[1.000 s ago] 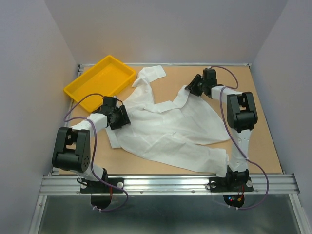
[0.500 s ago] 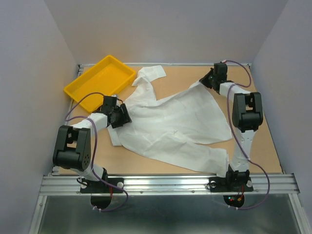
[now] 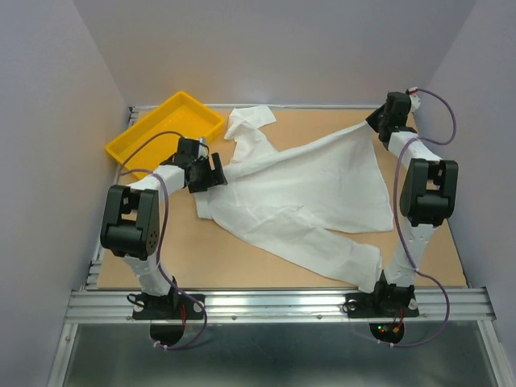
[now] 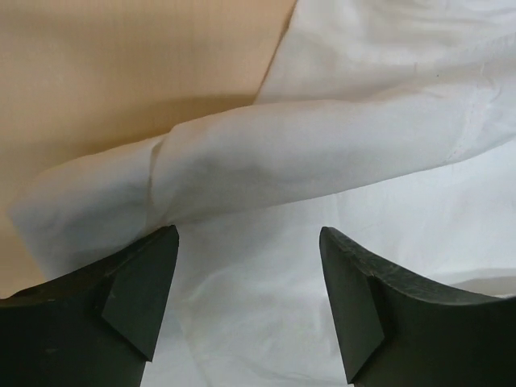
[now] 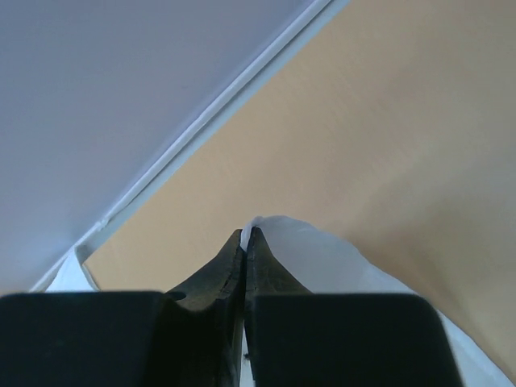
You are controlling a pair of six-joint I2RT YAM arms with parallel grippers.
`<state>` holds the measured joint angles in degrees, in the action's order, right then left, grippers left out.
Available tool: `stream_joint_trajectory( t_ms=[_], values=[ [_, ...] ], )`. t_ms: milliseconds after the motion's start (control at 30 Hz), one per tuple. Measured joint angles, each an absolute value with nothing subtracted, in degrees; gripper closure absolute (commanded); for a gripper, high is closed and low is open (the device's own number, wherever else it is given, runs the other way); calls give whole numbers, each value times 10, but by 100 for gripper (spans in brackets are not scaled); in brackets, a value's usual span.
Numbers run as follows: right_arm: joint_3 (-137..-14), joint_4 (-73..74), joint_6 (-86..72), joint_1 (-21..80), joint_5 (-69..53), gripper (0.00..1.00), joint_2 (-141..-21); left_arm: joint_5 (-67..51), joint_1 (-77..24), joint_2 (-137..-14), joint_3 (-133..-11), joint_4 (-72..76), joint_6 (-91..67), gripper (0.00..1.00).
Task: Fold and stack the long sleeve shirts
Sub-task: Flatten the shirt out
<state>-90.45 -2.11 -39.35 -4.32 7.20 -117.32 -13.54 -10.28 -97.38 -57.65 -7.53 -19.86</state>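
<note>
A white long sleeve shirt [image 3: 298,197] lies spread across the middle of the table, one sleeve reaching the front right. My right gripper [image 3: 376,123] is at the far right corner, shut on a corner of the shirt [image 5: 322,258] and pulling it taut. My left gripper [image 3: 216,171] is open over the shirt's left edge near the collar. In the left wrist view the fingers [image 4: 129,290] stand apart above a rolled fold of white fabric [image 4: 306,161].
A yellow plastic tray [image 3: 165,127] sits at the far left corner, just behind my left arm. The table's back rail [image 5: 210,121] and the right wall are close to my right gripper.
My right gripper has moved back and to the right, dragging the shirt's corner out and flattening the body. My left gripper has shifted back and right along the shirt's edge.
</note>
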Motion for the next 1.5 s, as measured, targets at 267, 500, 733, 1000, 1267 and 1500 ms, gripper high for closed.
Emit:
stream_joint_trajectory(
  t_ms=[267, 500, 733, 1000, 1267, 1500],
  values=[
    [-905, -10, -356, -80, 131, 32, -1170, -168, -106, -987, -668, -54, -192, 3],
    [-820, 45, -312, -75, 111, 28, -1036, -173, -121, -879, -613, -39, -211, 5],
    [-737, 121, -244, 41, 65, 32, -945, -131, -128, -838, -517, -58, -239, 10],
    [-674, 218, -198, 265, 19, 34, -968, -24, -127, -830, -491, -94, -257, 10],
    [-675, 230, -166, 366, 8, 34, -1046, 3, -127, -830, -491, -96, -260, 10],
    [-678, 264, -144, 406, -5, 34, -1053, 7, -127, -830, -506, -106, -256, 10]
  ],
)
